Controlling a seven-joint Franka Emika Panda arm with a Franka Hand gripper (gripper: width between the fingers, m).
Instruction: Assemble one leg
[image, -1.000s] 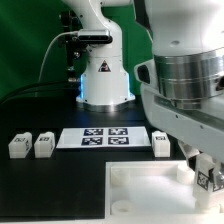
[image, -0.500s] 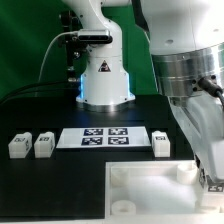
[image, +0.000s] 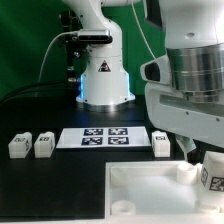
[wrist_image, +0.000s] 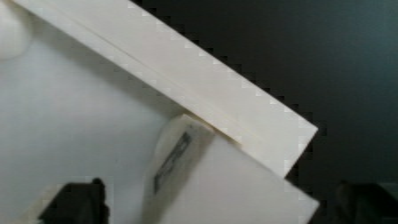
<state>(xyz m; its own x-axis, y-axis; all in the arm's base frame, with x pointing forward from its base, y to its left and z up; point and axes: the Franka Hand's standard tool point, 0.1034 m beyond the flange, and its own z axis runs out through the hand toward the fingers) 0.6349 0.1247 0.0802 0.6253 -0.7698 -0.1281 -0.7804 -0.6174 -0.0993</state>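
Observation:
A white leg (image: 212, 172) with a black-and-white tag stands at the near corner of the wide white panel (image: 140, 190), on the exterior view's right. In the wrist view the same leg (wrist_image: 178, 158) stands on the panel (wrist_image: 71, 120) next to its raised edge. My gripper (wrist_image: 219, 197) is open, with both dark fingertips (wrist_image: 75, 201) wide apart and well clear of the leg. The arm's big hand (image: 190, 105) hangs just above this leg. Three more legs lie on the table: two (image: 18, 146) (image: 43, 146) on the left and one (image: 162, 143) beside the marker board.
The marker board (image: 105, 137) lies flat behind the panel. The robot's white base (image: 103, 80) stands at the back. The panel has a round socket (image: 122, 206) near its front left corner. The table is black.
The arm's hand has shifted and turned above the panel's near right corner. The leg there now shows more fully below it. The other legs and the panel have not moved.

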